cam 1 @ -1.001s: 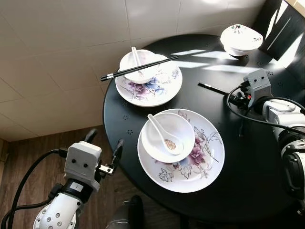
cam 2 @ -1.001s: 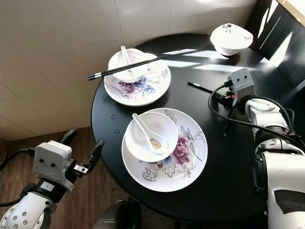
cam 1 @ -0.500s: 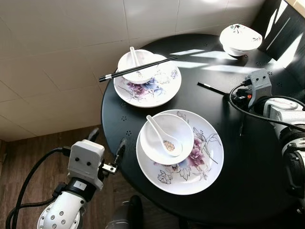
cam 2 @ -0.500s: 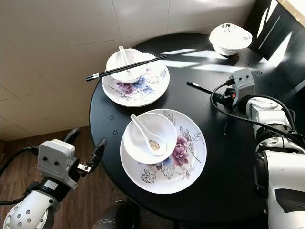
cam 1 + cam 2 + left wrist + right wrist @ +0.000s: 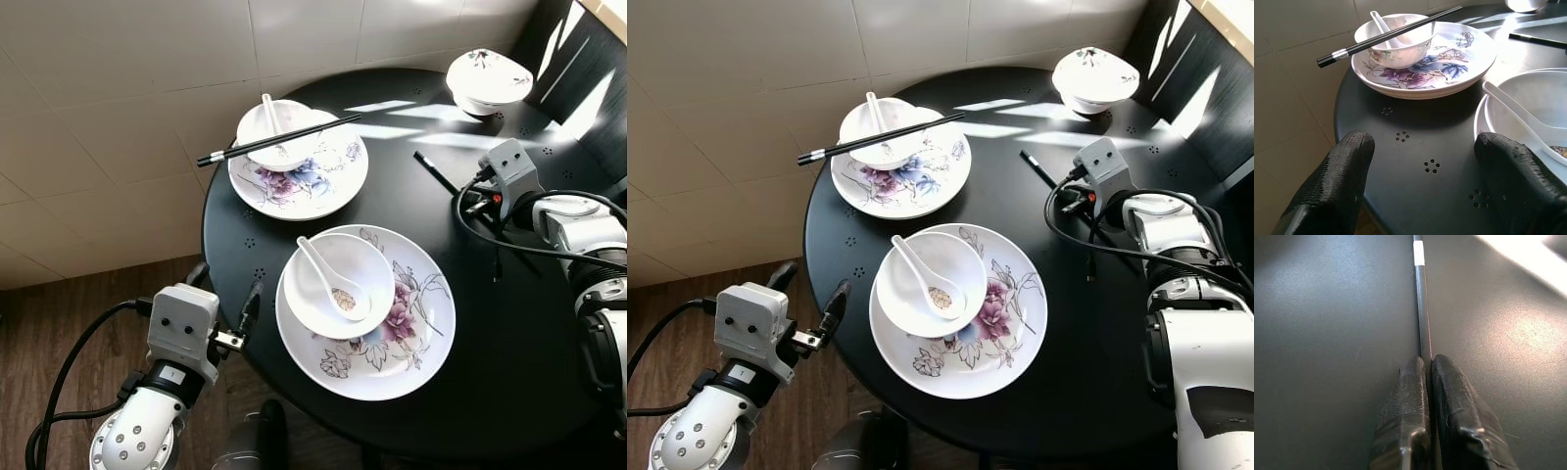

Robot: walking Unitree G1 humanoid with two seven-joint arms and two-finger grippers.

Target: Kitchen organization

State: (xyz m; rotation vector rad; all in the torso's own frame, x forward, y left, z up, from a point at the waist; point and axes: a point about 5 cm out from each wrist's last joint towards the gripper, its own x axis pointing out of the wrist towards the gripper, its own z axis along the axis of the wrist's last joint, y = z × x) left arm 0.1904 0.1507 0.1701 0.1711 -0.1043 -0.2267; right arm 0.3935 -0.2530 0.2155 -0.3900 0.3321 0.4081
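A single black chopstick [image 5: 432,172] lies on the round black table [image 5: 509,323], and my right gripper [image 5: 1426,361] is shut on its middle at the table's right side. A pair of chopsticks [image 5: 279,140] rests across the far bowl [image 5: 289,147], which holds a white spoon and sits on a floral plate [image 5: 333,186]. The nearer floral plate [image 5: 416,338] carries a bowl [image 5: 364,266] with a patterned spoon [image 5: 323,274]. My left gripper [image 5: 1425,166] is open, low at the table's near-left edge, holding nothing.
A small white floral bowl [image 5: 490,78] stands at the table's far right in sunlight. A tiled wall [image 5: 118,117] lies to the left, wooden floor [image 5: 59,323] beneath my left arm. A dark chair back [image 5: 588,59] is at the far right.
The right gripper has swung the single chopstick, so its far end points more away from me. My left arm has edged closer to the table rim. The camera has shifted slightly.
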